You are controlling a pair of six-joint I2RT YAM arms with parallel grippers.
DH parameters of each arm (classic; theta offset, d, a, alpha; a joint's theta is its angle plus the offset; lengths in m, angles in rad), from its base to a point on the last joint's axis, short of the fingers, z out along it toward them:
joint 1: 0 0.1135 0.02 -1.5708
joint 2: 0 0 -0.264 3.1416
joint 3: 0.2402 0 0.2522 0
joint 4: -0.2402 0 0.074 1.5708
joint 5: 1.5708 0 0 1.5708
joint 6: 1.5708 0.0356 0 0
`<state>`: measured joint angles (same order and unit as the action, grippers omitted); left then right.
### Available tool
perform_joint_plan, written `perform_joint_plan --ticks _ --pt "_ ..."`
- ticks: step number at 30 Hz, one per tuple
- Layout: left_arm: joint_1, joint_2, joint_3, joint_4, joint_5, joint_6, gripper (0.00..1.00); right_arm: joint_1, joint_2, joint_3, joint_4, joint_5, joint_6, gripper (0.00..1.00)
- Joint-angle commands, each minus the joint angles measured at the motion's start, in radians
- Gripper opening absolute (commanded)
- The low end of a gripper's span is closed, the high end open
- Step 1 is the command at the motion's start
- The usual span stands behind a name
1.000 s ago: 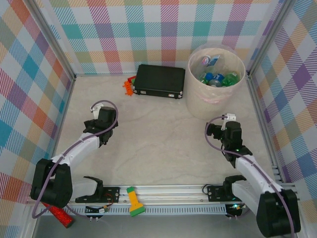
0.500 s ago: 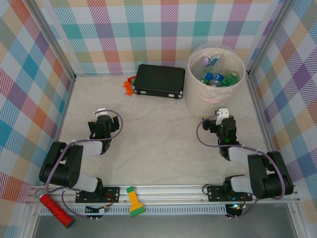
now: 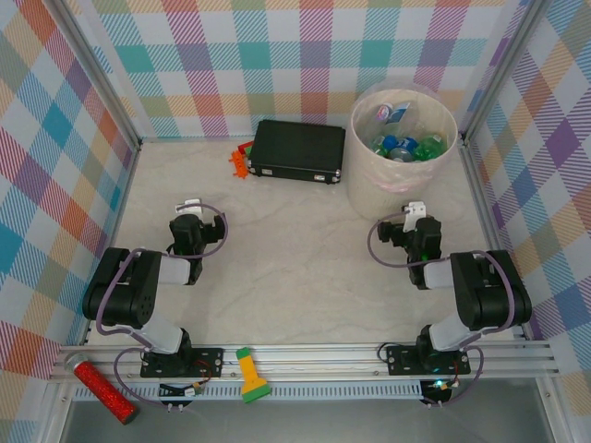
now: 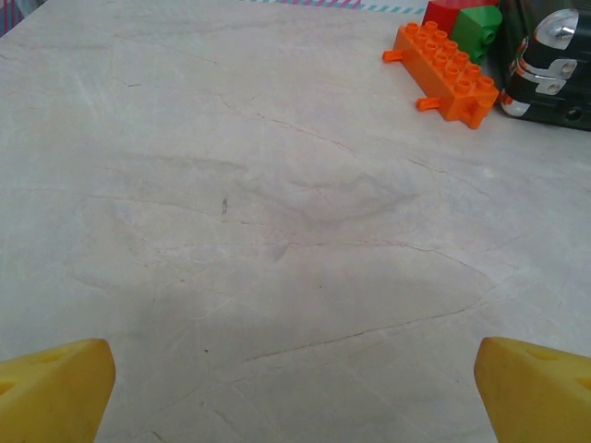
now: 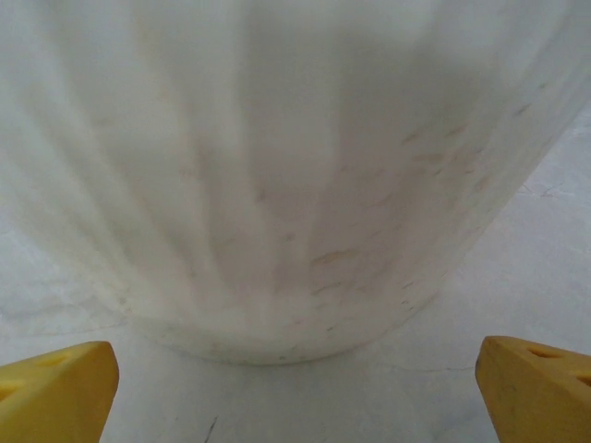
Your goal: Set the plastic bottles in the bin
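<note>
Where the overhead camera looks down, the plastic bottles (image 3: 403, 144) lie inside the bin (image 3: 397, 189), green ones and blue-labelled ones heaped together under its translucent liner. The bin stands at the far right of the bench (image 3: 295, 268), just beside a flat black case (image 3: 297, 149) with an orange brick (image 3: 240, 162) at the case's left end. The left arm (image 3: 138, 286) and the right arm (image 3: 476, 295) are both folded low, well apart, their wrists pointing toward the far wall. A yellow-green flashlight (image 3: 247, 374) and a red glittery cylinder (image 3: 102, 390) lie along the near rail.

From the left wrist, the left fingers (image 4: 55, 392) are spread wide over bare bench with nothing between them. Ahead on the right sit the orange brick, a red block (image 4: 451, 11), a green block (image 4: 482, 18) and a corner of the black case.

From the right wrist, the right fingers (image 5: 55, 392) are equally wide and empty, facing the bin's pale wall close ahead.
</note>
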<state>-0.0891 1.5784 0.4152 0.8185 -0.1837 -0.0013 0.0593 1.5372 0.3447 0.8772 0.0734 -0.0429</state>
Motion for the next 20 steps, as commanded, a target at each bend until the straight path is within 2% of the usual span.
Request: perform_joint_plan --ticks 1,20 --pt "0.011 -0.001 -0.007 0.045 0.026 0.020 1.00 -0.029 0.000 0.059 -0.029 -0.042 0.045 0.99" --pt "0.009 -0.002 -0.007 0.044 0.027 0.022 1.00 -0.044 -0.002 0.066 -0.049 -0.055 0.057 0.99"
